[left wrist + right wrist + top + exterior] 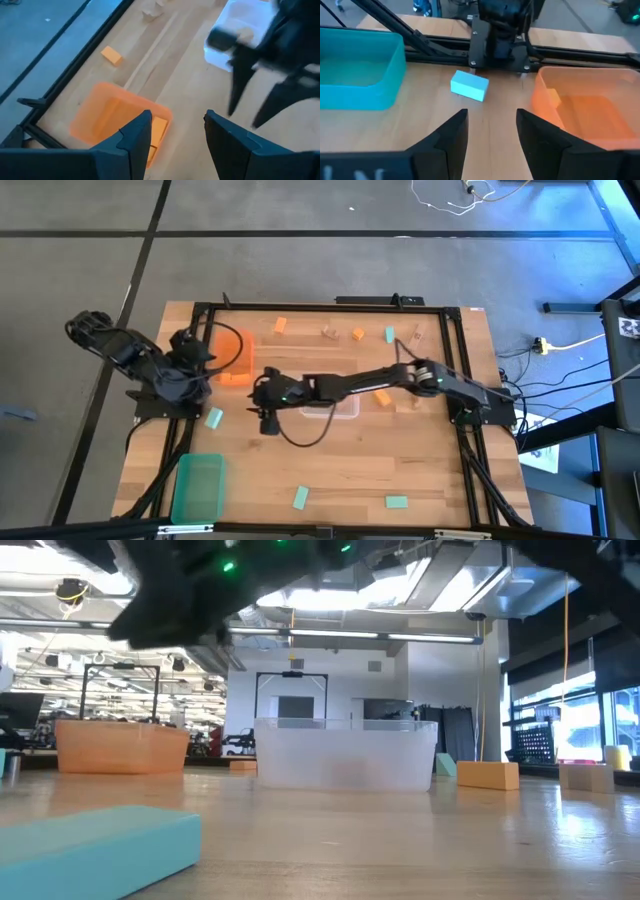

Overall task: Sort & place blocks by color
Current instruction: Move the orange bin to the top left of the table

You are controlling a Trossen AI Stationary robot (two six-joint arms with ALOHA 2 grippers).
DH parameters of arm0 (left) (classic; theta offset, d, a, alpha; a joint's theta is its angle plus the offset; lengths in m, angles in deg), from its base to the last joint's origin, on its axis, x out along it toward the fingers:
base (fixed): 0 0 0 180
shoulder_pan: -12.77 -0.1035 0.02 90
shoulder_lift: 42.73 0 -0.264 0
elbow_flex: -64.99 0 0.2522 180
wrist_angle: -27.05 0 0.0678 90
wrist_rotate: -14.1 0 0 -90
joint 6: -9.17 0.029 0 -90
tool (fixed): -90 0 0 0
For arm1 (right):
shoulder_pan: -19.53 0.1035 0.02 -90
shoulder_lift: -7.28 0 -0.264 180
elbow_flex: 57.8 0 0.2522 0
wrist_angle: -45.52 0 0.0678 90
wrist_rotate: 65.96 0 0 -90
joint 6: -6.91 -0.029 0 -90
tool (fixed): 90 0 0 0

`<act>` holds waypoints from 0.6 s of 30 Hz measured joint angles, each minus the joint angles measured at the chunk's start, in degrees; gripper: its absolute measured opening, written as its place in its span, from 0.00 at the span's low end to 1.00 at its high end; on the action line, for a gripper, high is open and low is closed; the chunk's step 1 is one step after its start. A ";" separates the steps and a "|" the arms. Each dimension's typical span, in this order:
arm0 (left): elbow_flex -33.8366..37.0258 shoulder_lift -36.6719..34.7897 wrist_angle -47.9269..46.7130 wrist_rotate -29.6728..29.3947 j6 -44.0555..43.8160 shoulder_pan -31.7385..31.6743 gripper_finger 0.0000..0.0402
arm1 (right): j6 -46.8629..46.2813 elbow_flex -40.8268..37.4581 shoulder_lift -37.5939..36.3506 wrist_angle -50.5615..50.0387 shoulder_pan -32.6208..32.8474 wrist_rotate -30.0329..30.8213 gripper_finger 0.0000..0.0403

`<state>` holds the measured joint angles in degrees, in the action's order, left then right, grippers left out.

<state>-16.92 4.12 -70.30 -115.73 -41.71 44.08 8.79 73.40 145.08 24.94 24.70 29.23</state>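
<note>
Small blocks lie scattered on the table. A mint block (214, 417) (469, 85) lies flat just ahead of my right gripper (264, 408) (490, 135), which is open and hovers left of the clear bin (332, 406). My left gripper (205, 362) (177, 135) is open above the near edge of the orange bin (233, 355) (117, 117), which has an orange block (159, 129) inside. More orange (280, 325), tan (328, 332) and mint (389, 334) blocks lie near the far edge. Two mint blocks (300, 498) (397, 502) lie near the near edge.
A green bin (198, 485) (360, 70) stands at the near left corner. An orange block (382, 396) (487, 774) and a tan block (588, 776) lie right of the clear bin (345, 755). A black frame rail (300, 307) borders the table. Bare wood stretches across the near middle.
</note>
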 joint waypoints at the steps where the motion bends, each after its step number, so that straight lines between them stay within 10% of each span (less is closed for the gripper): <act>1: -0.02 -0.36 0.00 0.09 -0.02 0.00 0.43 | -0.12 2.58 1.95 -0.34 -0.42 -0.68 0.42; 18: -0.02 -4.23 -2.23 0.56 0.40 0.00 0.43 | -6.06 17.08 16.43 -4.64 -6.93 -0.77 0.42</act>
<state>-16.94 -0.11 -72.53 -115.17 -41.31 44.08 2.73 90.48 161.51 20.30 17.77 28.46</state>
